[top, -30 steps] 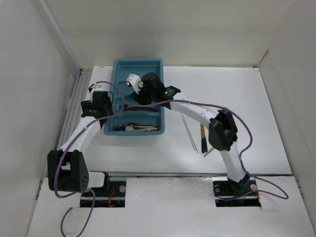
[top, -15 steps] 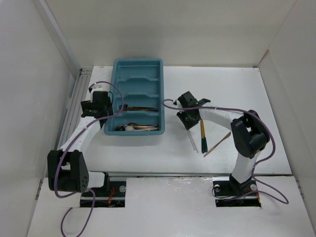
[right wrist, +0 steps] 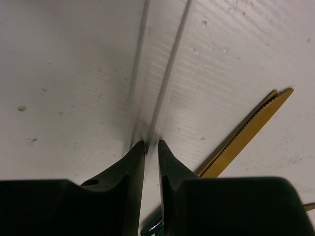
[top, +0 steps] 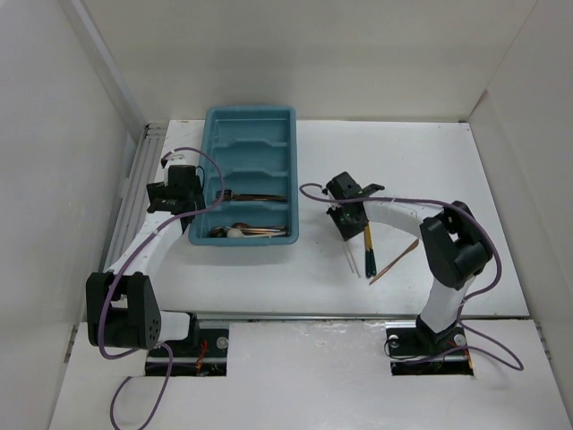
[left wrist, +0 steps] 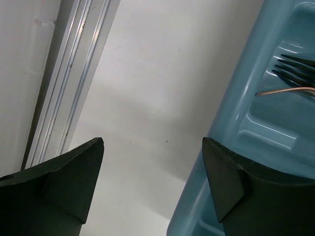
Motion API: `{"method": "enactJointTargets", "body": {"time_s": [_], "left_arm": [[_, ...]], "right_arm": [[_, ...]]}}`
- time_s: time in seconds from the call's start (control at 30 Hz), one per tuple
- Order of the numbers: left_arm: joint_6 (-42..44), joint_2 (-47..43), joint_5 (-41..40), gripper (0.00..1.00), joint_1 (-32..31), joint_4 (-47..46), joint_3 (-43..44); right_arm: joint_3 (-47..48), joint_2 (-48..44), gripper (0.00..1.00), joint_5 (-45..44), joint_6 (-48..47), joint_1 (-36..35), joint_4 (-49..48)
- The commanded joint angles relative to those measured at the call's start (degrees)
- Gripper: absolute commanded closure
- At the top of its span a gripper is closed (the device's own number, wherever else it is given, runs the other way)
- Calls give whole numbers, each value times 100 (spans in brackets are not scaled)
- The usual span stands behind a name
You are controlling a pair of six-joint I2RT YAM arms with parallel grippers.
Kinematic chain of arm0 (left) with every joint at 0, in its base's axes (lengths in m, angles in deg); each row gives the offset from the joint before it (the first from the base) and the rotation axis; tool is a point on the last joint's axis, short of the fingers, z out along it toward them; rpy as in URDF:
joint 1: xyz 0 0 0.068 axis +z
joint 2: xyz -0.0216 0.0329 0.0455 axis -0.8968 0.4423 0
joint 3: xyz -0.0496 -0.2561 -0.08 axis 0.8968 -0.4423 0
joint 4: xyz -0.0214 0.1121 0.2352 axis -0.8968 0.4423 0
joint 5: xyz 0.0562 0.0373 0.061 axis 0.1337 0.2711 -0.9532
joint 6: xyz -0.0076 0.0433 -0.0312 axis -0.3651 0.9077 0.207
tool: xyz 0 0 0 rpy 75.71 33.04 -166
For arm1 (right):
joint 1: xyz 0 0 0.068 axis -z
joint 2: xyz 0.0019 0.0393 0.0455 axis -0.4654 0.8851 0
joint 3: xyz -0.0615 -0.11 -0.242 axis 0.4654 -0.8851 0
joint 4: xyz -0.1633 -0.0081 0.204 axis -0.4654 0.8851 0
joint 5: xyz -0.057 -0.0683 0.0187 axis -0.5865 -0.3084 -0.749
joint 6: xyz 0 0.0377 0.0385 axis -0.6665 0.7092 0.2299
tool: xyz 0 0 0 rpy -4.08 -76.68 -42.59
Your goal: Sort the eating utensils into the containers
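Observation:
Two thin silver chopsticks [right wrist: 170,73] lie on the white table right of the teal tray [top: 251,121]. My right gripper [right wrist: 151,143] is down on their middle, its jaws shut on them with only a sliver of gap; it also appears from above [top: 347,228]. A green-handled gold piece [top: 367,253] and a copper piece [top: 396,260] lie just beside. In the tray rest a fork [left wrist: 295,66], copper utensils [top: 258,231] and a silver spoon [top: 235,231]. My left gripper [left wrist: 153,142] hangs open over the table at the tray's left wall [left wrist: 236,113], holding nothing.
A metal rail [left wrist: 74,83] runs along the table's left edge beside the white side wall. Purple cables [top: 394,199] trail along both arms. The gold serrated blade [right wrist: 251,128] lies close to the right fingers.
The right arm swung from over the tray to the table on the right, came down on the chopsticks and narrowed its jaws. The left arm stayed still.

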Motion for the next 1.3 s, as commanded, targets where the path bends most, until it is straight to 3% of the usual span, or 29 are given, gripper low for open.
{"method": "enactJointTargets", "body": {"time_s": [0.0,0.33,0.67,0.77,0.93,1.0,1.1,1.27], "left_arm": [[22,-76,5,21,-30,-35,-58],[22,-76,5,21,-30,-35,-58],[22,-76,57,21,-30,-35,-58],[22,-76,58,21,-30,-35,-58],[22,-76,58,21,-30,-35,-58],[100,-76,58,21,-83,26,56],[450,-76,347,21,-135,262,406],[1312,-14,2173,21,-197,588,1461]], "right_arm": [[-178,-190,77,-50,126,124,-239],[-292,29,77,81,415,-174,-73],[-1075,-533,75,213,1013,-289,437],[-997,-262,79,152,1013,-289,385],[-732,292,100,133,899,-132,149],[-864,206,100,134,899,-35,-28],[-620,-337,100,-234,795,98,6],[688,-1235,100,-533,355,203,156]]}}
